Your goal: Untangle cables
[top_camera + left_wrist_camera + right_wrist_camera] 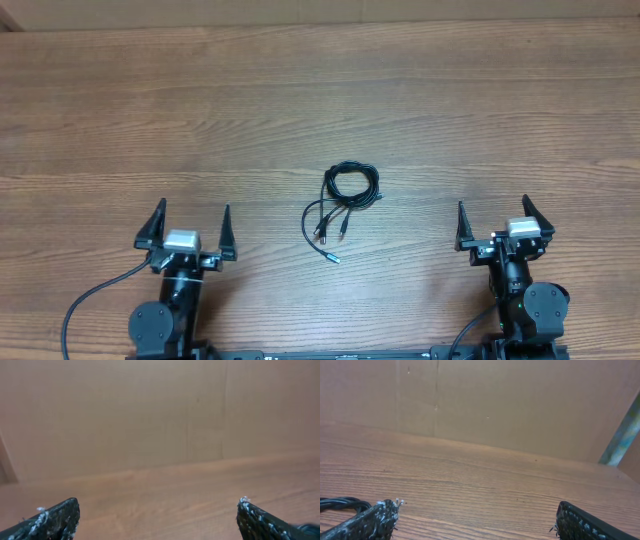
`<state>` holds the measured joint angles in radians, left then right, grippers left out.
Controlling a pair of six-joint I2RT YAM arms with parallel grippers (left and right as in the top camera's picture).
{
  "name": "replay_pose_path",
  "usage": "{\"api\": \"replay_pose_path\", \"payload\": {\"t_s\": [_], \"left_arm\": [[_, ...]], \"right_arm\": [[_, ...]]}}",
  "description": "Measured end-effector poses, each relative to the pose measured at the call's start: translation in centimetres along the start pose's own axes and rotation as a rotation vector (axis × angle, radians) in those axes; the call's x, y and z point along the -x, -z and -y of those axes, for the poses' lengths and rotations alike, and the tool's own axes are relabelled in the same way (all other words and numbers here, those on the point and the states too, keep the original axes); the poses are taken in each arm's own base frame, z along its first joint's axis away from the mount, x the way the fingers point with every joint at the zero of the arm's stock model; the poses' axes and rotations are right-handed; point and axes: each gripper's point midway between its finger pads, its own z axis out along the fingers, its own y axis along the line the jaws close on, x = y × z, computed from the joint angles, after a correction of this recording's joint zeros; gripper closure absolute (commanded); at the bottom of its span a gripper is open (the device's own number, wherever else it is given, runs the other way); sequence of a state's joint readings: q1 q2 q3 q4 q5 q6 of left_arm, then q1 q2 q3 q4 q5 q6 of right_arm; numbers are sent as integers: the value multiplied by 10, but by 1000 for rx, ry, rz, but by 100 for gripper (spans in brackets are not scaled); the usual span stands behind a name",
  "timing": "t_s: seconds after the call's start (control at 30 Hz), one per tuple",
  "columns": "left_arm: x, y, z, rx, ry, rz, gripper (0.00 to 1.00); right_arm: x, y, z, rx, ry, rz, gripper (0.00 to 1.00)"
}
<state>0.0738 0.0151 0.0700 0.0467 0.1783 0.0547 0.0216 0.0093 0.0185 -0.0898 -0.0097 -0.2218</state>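
The cables (345, 195) are thin black cords lying on the wooden table near its middle, wound in a small coil with several plug ends trailing toward the front left. A bit of the coil shows at the left edge of the right wrist view (340, 504). My left gripper (191, 225) is open and empty at the front left, well apart from the cables; its fingertips show in the left wrist view (157, 510). My right gripper (493, 218) is open and empty at the front right; its fingertips show in the right wrist view (477, 515).
The wooden table (320, 90) extends far behind the cables. A brown cardboard wall (520, 405) stands along the far edge. Thick black arm wires (85, 300) hang at the front left.
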Motion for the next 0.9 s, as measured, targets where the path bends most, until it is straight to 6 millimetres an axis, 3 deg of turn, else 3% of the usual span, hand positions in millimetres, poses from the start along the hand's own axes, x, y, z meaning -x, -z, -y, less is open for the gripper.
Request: {"api": "replay_pose_path", "payload": {"t_s": [0.1, 0.23, 0.6, 0.77, 0.9], "left_arm": [[18, 2, 1, -9, 3, -1, 0], [24, -1, 1, -18, 19, -84, 0], [46, -42, 11, -146, 99, -381, 1], [47, -65, 30, -278, 173, -539, 0], [38, -83, 61, -407, 209, -669, 0]], "right_arm": [[0, 0, 0, 0, 0, 0, 0], [0, 0, 0, 0, 0, 0, 0], [0, 0, 0, 0, 0, 0, 0], [0, 0, 0, -1, 0, 0, 0], [0, 0, 0, 0, 0, 0, 0]]}}
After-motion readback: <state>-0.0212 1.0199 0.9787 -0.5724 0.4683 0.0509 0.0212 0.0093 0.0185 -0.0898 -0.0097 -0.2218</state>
